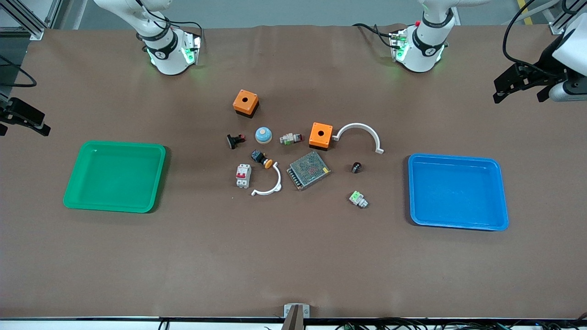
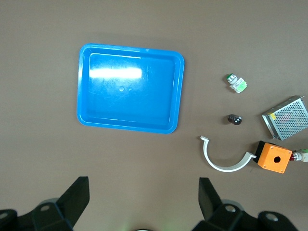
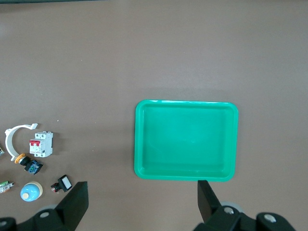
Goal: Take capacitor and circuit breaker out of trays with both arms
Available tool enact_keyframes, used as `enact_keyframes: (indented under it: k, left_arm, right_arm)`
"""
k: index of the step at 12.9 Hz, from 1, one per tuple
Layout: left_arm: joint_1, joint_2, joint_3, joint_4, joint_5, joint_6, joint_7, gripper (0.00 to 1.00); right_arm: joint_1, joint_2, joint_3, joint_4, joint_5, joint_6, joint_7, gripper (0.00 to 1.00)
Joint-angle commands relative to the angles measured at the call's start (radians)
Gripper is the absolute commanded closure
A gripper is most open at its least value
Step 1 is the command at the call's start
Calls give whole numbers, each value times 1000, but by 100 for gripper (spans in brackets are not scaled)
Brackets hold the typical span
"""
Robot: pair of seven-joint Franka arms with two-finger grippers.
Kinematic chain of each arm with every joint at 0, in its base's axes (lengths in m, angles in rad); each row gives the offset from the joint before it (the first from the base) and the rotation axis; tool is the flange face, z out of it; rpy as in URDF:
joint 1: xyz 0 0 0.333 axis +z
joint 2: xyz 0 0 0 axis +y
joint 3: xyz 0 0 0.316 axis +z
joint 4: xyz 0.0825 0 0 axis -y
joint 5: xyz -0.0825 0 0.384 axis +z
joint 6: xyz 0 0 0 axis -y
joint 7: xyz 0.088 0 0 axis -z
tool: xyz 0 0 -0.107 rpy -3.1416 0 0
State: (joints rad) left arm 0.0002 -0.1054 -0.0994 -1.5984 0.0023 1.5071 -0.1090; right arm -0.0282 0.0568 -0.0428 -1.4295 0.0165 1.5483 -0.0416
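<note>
Capacitor (image 1: 356, 167) and breaker (image 1: 243, 176) lie mid-table, well apart from the raised, spread left gripper (image 2: 143, 192) and right gripper (image 3: 142, 195); blue tray (image 1: 497, 192) and green tray (image 1: 75, 183) hold nothing.

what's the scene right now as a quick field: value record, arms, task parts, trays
left gripper: open, raised over bare table at the left arm's end, waiting
right gripper: open, raised at the right arm's end, near the green tray
capacitor: on the table, between the mesh box and the blue tray
breaker: on the table, beside a white curved clip, toward the green tray
trays: both hold nothing
task state: both parts out of the trays
</note>
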Motion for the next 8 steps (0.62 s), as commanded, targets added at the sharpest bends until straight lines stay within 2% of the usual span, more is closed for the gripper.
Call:
enact_keyframes:
  k: [1, 8]
  left_arm:
    - [1, -7, -3, 3, -2, -10, -3, 0]
    - [6, 12, 0, 43, 1, -25, 6, 0]
  right_arm:
    - [-1, -3, 7, 6, 6, -5, -4, 0]
    - [4, -3, 9, 6, 6, -5, -6, 0]
